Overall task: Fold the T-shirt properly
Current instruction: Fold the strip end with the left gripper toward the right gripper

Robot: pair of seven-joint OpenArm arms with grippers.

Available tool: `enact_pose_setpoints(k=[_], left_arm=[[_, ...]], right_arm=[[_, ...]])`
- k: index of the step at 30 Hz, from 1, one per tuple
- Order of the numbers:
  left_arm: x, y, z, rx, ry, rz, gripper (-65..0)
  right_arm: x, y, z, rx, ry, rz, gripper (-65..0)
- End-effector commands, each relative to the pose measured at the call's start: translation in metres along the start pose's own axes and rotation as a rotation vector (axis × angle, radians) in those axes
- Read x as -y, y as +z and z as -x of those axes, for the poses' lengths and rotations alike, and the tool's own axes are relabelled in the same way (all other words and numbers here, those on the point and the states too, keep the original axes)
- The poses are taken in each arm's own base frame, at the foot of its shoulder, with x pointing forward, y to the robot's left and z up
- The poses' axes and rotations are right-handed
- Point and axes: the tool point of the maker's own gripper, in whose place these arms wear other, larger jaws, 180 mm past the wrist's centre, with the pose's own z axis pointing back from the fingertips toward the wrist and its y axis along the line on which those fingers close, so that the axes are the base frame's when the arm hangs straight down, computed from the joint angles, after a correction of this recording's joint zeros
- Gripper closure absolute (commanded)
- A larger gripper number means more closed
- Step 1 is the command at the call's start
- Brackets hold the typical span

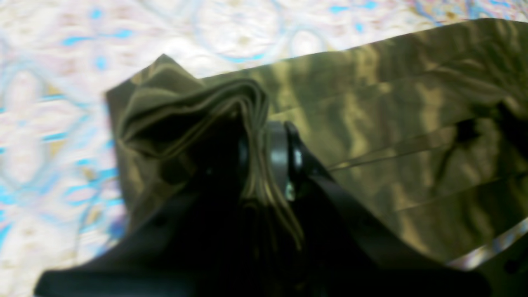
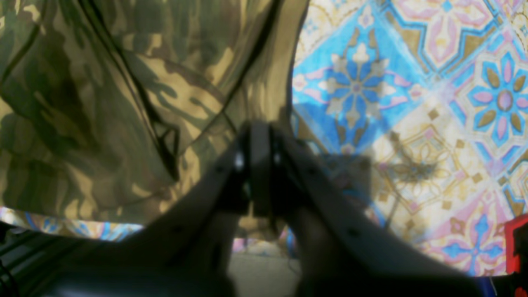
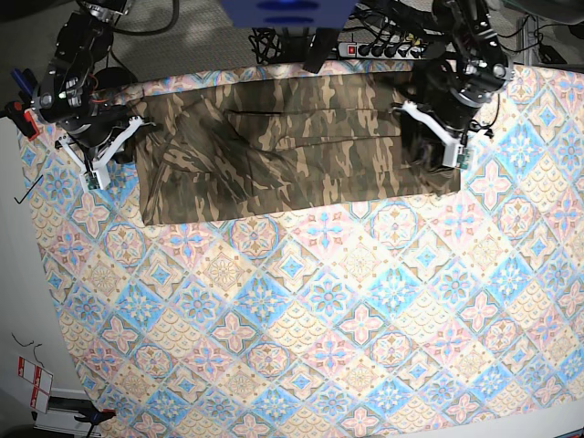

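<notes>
The camouflage T-shirt (image 3: 292,146) lies folded into a long band across the far part of the table. My left gripper (image 3: 429,137) is at the band's right end in the base view. In its wrist view the left gripper (image 1: 264,152) is shut on a bunch of several cloth layers of the T-shirt (image 1: 392,103), lifted off the table. My right gripper (image 3: 114,146) sits at the band's left end. In the right wrist view the right gripper (image 2: 260,156) is shut, and the T-shirt (image 2: 103,103) edge runs straight into its fingertips.
The patterned tablecloth (image 3: 319,310) covers the table in front of the shirt. A power strip and cables (image 3: 383,46) lie behind the far edge. A red object (image 2: 517,243) shows at the frame's lower left edge. The table's far edge runs close behind the shirt.
</notes>
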Motion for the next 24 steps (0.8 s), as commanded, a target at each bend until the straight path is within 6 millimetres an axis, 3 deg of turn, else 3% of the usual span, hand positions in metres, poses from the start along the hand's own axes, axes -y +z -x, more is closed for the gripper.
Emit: enact_pose_setpoints(k=[1, 13, 24], left_arm=[[0.009, -0.003, -0.019, 0.064, -0.011, 0.032, 0.0], [0.073, -0.042, -0.030, 0.064, 0.036, 0.162, 0.0], [0.078, -0.058, -0.035, 0.066, 0.066, 0.160, 0.0]], right_arm=[[0.003, 0.003, -0.011, 0.037, 0.012, 0.003, 0.0], [0.003, 0.003, -0.011, 0.039, 0.012, 0.004, 0.0], [0.004, 0.003, -0.011, 0.039, 0.011, 0.005, 0.0]])
